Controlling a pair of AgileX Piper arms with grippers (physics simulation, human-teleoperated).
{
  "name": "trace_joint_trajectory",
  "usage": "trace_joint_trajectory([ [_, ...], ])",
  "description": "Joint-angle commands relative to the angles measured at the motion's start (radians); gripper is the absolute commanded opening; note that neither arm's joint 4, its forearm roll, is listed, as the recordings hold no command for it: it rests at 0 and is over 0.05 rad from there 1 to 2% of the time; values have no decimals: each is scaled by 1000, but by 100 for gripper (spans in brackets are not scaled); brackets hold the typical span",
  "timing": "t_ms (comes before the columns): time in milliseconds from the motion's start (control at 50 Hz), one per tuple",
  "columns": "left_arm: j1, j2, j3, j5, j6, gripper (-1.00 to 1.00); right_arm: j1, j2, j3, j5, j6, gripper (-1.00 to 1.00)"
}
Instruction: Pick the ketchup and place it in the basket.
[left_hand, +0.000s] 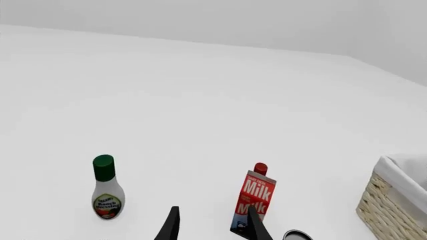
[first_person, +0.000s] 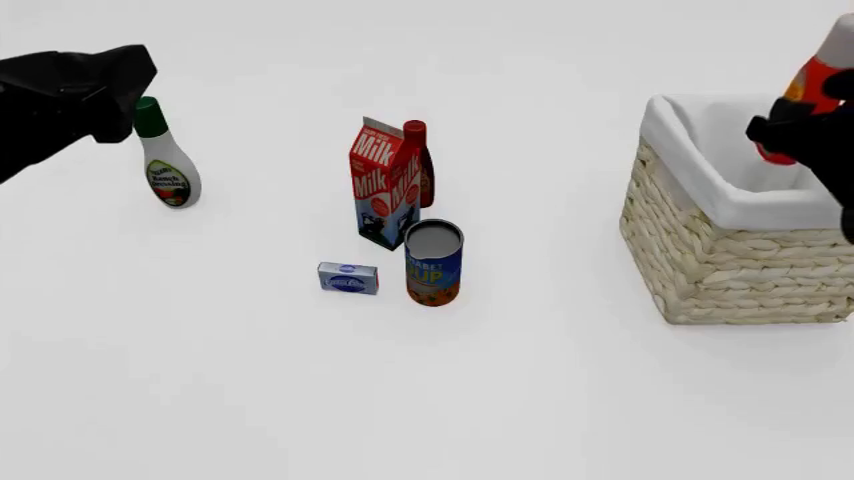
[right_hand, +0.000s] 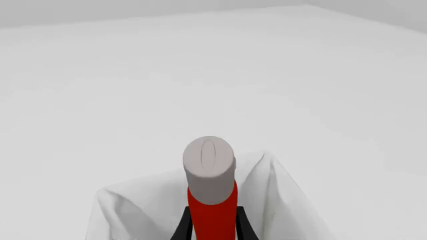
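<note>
Left gripper (left_hand: 212, 227) first: its two dark fingers stand apart with nothing between them, idle over the table, with the white green-capped bottle (first_person: 167, 160) just beside the arm in the front view. Moving across the middle, the milk carton (first_person: 379, 183), a darker red bottle (first_person: 418, 160) behind it, a can (first_person: 434, 262) and a small blue box (first_person: 347, 277) sit clustered, all untouched. On to the basket (first_person: 727, 260), and above the middle of its opening the right gripper (right_hand: 212, 227) is clamped on the ketchup (right_hand: 211, 200), fingers pinching the red body below the grey cap, bottle upright over the white liner (right_hand: 133, 210).

Handling-wise, I'd judge it light, smooth plastic that may squash or slip under a hard pinch; the mid-body hold below the shoulder looks the sensible spot.

Hard to read: the front view cuts the bottle at the frame edge, its label is barely visible, and the basket floor beneath is hidden.
</note>
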Motion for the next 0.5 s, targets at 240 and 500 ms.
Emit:
trace_joint_trajectory([
  [240, 5, -7, 21, -14, -8, 100, 5, 18, -5, -3, -3, 100],
  [500, 8, -14, 28, -16, -14, 100, 22, -60, 23, 9, -23, 100],
])
